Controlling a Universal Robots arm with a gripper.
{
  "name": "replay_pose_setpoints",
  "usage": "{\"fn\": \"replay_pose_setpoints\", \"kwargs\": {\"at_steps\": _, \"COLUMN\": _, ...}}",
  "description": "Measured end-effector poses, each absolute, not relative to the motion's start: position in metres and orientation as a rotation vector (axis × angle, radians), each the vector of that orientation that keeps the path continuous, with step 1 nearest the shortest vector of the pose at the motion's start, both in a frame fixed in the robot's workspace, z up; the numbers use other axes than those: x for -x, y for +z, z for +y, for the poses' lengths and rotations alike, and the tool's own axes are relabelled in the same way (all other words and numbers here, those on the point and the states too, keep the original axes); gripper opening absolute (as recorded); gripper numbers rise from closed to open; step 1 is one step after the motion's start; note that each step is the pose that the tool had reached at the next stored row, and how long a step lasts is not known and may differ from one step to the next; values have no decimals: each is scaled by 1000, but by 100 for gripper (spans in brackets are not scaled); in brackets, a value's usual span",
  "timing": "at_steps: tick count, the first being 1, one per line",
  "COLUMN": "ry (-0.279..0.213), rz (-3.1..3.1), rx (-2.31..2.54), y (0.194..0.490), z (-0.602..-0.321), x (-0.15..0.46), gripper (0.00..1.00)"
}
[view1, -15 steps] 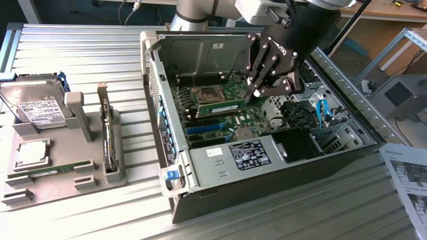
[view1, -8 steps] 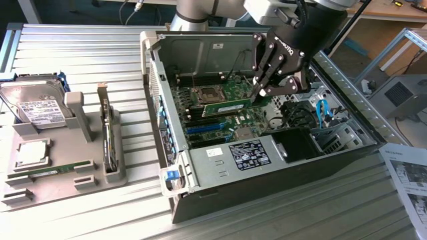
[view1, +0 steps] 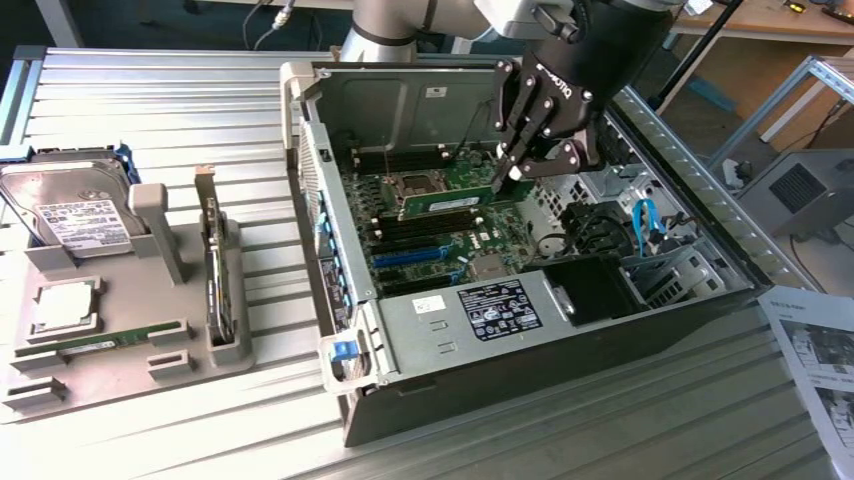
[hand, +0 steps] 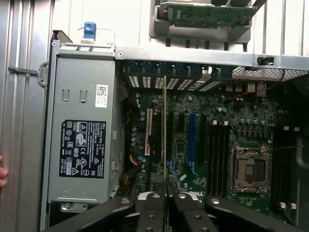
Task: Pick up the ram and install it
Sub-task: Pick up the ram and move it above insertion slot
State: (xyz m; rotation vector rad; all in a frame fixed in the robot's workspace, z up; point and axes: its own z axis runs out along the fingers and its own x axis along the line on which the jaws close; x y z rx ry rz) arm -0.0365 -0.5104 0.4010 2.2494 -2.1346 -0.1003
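Note:
The ram (view1: pixel 447 202) is a narrow green stick, and my gripper (view1: pixel 514 170) is shut on one end of it. It hangs inside the open computer case (view1: pixel 334 300), just above the motherboard (view1: pixel 461 235), between the processor socket (view1: pixel 414 183) and the black memory slots (view1: pixel 430 224). In the wrist view the ram (hand: pixel 165 125) appears edge-on as a thin line running out from my gripper (hand: pixel 166 195). There it lies beside the blue and black slots (hand: pixel 191 137), with the memory slots (hand: pixel 217 154) and the socket (hand: pixel 250 166) off to one side.
The power supply (view1: pixel 481 310) fills the near end of the case. On the exterior view's left, a grey holder (view1: pixel 174 250) carries a hard drive (view1: pixel 67 210), a silver processor (view1: pixel 64 305), an expansion card (view1: pixel 214 260) and another green stick (view1: pixel 100 343). Papers (view1: pixel 814 350) lie at the right.

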Motion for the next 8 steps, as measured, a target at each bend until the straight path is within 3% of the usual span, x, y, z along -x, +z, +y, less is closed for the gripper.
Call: {"fn": "replay_pose_setpoints", "kwargs": {"at_steps": 8, "ry": -83, "rz": -2128, "rx": -2240, "y": 398, "z": -482, "x": 35, "gripper": 12}}
